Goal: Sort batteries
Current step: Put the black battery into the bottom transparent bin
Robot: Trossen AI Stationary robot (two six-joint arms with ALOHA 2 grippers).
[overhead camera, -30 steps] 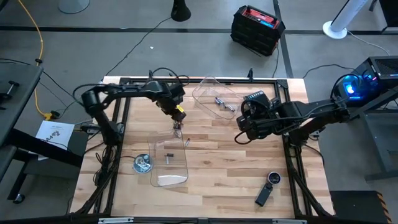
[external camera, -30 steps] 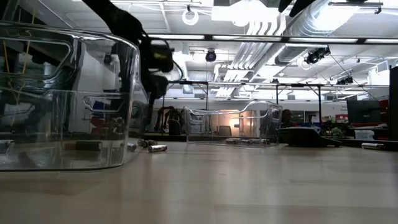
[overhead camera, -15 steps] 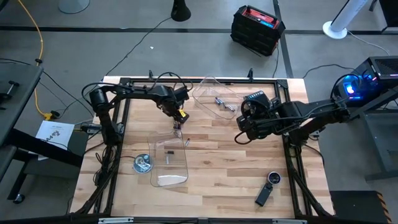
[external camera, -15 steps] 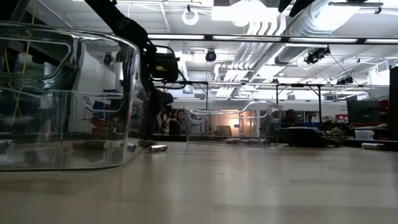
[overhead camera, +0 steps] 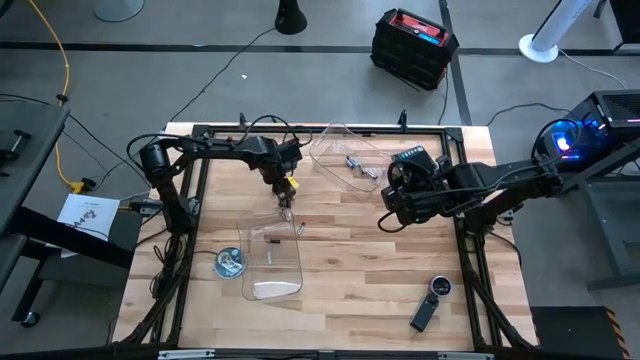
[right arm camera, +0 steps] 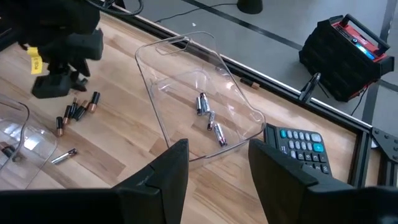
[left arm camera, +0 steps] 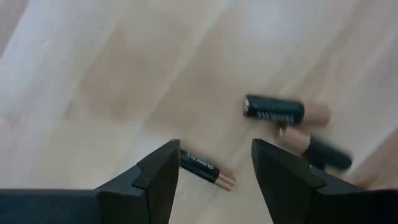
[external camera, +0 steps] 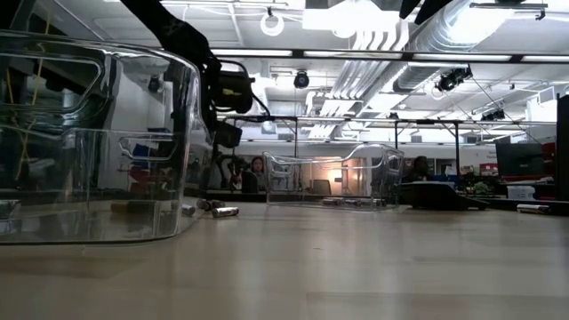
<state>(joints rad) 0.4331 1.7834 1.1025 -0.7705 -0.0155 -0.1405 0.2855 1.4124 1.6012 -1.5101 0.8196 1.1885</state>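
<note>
High view: left tool [overhead camera: 285,200] hangs over loose batteries [overhead camera: 290,215] just beyond the near clear tray [overhead camera: 270,258], mid-desk [overhead camera: 360,270]. Right tool [overhead camera: 385,222] waits toward the right edge, released.

Left wrist view: jaws spread, gripping nothing; one dark battery [left arm camera: 205,170] lies between fingers [left arm camera: 163,176].

Right wrist view: silvery batteries [right arm camera: 210,118] lie in the far tray [right arm camera: 186,102].
</note>
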